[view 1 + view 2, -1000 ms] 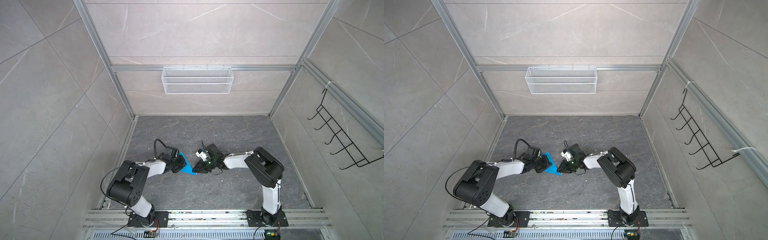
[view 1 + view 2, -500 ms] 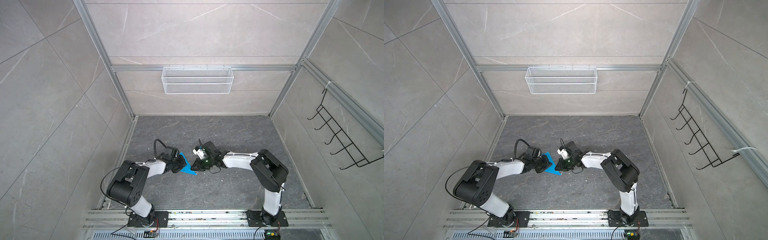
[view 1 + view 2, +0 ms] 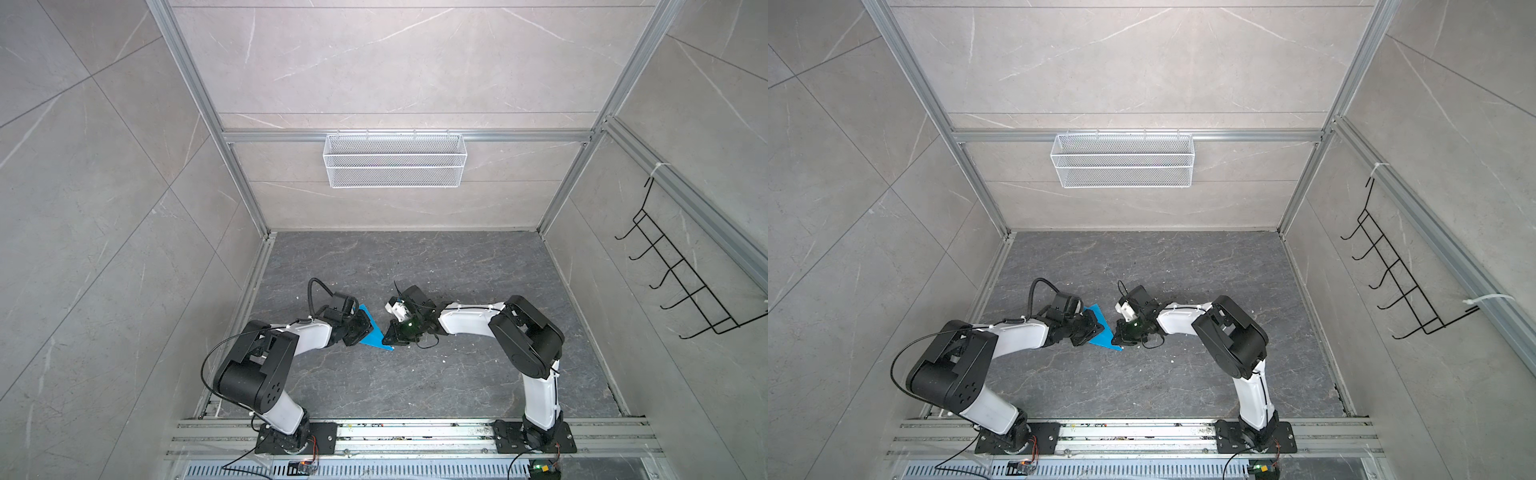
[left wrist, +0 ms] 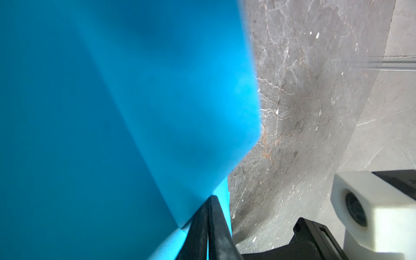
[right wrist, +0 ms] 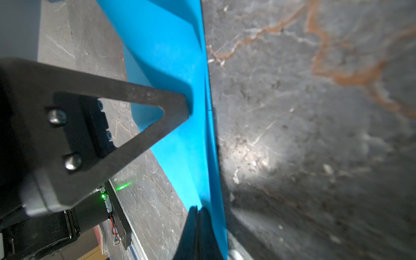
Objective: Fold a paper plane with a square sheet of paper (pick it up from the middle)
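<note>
The bright blue sheet of paper (image 3: 375, 335) (image 3: 1103, 332) is folded into a pointed triangle, its tip toward the front of the dark floor. My left gripper (image 3: 360, 330) (image 3: 1093, 328) is shut on its left side; in the left wrist view the jaws (image 4: 210, 200) pinch a thin blue layer of the sheet (image 4: 112, 112). My right gripper (image 3: 390, 337) (image 3: 1118, 337) meets the sheet from the right near the tip. In the right wrist view its fingertips (image 5: 197, 209) are pressed together at the folded edge of the paper (image 5: 175, 67), with the left gripper's finger (image 5: 175, 99) further along.
A white wire basket (image 3: 395, 166) hangs on the back wall. A black hook rack (image 3: 685, 286) is on the right wall. Aluminium rails (image 3: 415, 434) carry both arm bases at the front. Small white specks lie scattered on the marbled floor (image 3: 415, 266).
The right gripper has moved left to the paper's right edge and closed there. The left gripper kept its grip and stayed in place.
</note>
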Action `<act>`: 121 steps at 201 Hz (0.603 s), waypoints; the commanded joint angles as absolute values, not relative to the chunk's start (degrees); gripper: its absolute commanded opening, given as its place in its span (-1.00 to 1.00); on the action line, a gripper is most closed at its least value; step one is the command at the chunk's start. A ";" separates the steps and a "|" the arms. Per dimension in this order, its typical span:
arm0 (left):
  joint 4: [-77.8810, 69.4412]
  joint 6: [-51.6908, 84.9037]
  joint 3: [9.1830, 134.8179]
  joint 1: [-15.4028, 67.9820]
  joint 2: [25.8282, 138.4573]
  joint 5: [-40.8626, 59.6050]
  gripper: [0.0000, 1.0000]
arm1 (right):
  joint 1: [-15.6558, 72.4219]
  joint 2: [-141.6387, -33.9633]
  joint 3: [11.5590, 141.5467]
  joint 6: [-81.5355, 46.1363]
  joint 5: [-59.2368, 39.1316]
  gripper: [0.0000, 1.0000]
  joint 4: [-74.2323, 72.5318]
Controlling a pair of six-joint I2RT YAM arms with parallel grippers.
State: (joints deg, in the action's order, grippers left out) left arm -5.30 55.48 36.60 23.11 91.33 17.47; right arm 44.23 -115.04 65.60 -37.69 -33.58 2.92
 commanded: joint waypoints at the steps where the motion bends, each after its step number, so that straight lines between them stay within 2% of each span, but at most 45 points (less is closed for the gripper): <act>1: -1.42 55.64 35.20 22.94 91.41 15.43 -0.81 | 44.29 -115.93 64.45 -38.06 -32.30 -0.90 5.22; 121: -0.99 55.77 34.73 22.94 91.67 14.83 -0.82 | 44.21 -112.73 58.91 -38.73 -32.04 -0.89 6.02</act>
